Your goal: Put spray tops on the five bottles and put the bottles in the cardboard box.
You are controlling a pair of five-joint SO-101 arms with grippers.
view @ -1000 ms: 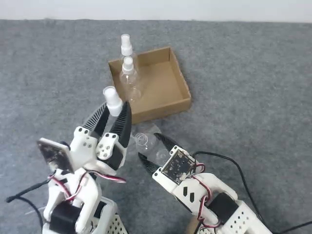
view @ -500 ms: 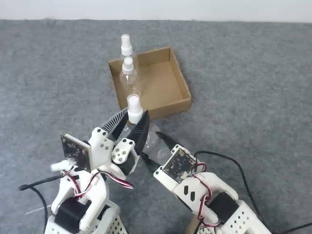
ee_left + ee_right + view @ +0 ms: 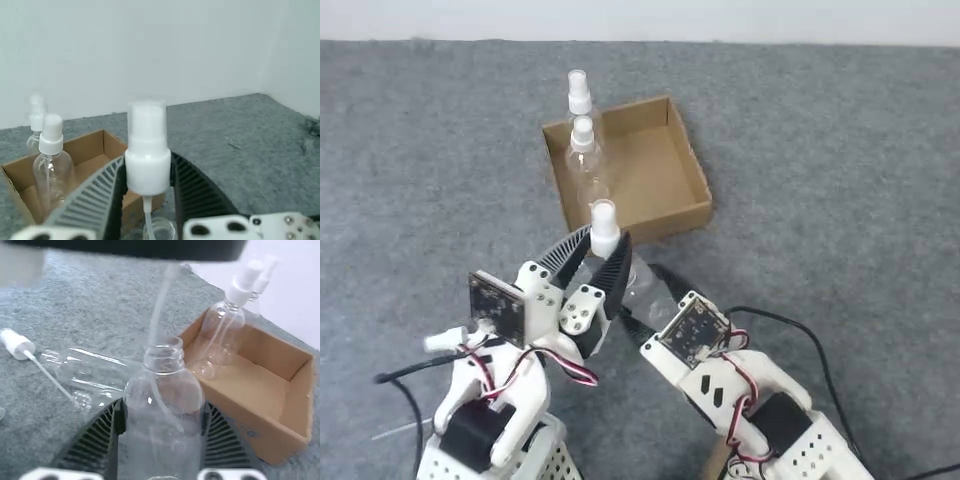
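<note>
The left gripper (image 3: 146,161) is clamped on a white spray top (image 3: 147,150). Both jaws pinch its collar, with the nozzle above them and the dip tube hanging below. Directly underneath, the right gripper (image 3: 162,414) grips an upright clear bottle (image 3: 162,400) by its body, the neck rising free of the jaws. The tube appears to enter the open neck, though the clear plastic makes this uncertain. At 12 o'clock from both grippers sits the cardboard box (image 3: 692,170), with two capped bottles (image 3: 586,160) at its 10 o'clock corner.
</note>
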